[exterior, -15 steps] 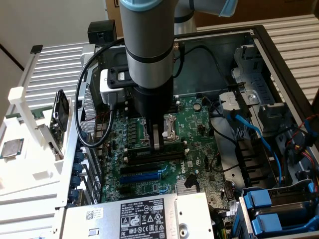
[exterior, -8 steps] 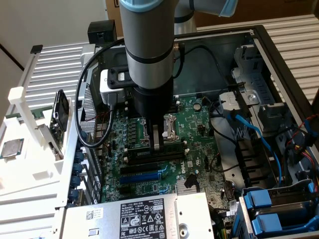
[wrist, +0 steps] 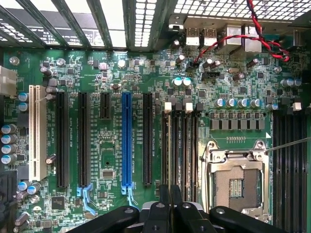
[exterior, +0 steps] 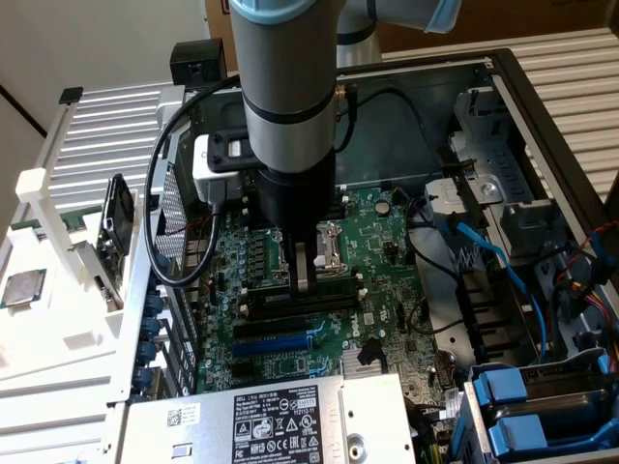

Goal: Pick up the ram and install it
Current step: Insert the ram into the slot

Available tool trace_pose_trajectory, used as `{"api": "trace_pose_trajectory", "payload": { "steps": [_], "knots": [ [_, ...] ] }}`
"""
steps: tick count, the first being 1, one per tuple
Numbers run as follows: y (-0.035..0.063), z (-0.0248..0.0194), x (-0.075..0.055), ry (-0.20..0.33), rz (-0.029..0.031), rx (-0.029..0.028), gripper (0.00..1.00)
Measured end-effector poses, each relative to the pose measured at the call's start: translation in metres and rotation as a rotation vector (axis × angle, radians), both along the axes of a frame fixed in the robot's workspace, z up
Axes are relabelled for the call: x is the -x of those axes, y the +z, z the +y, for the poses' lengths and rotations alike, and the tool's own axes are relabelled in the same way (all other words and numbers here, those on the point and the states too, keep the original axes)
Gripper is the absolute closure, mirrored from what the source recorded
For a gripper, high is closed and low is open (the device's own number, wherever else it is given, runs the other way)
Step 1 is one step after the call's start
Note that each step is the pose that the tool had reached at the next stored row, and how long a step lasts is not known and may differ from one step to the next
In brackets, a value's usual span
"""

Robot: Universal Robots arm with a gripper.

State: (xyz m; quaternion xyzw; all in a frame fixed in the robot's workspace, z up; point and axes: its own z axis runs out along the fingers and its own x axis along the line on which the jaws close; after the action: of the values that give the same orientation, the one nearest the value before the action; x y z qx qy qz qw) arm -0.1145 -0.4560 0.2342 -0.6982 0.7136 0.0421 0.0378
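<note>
My gripper reaches straight down into the open computer case, onto the green motherboard. In the wrist view its black fingers are pressed close together over a bank of long black memory slots with white end clips. Between the fingertips a thin dark edge runs along one slot; this is the ram, seen edge-on and lined up with the slot. Whether it is seated in the slot is hidden. In the exterior view the fingertips stand at the slots just in front of the processor socket.
The open metal processor socket lies beside the slots, with a second slot bank past it. Black and blue expansion slots sit on the other side. A power supply, blue drive caddies and cables crowd the case. A white rack holds a silver chip.
</note>
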Motion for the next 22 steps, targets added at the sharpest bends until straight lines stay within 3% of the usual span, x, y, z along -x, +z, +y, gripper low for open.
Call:
{"api": "trace_pose_trajectory", "payload": {
  "steps": [22],
  "knots": [
    [-0.0008,0.0005,0.0006,0.0,-0.001,0.0001,0.88]
  ]
}}
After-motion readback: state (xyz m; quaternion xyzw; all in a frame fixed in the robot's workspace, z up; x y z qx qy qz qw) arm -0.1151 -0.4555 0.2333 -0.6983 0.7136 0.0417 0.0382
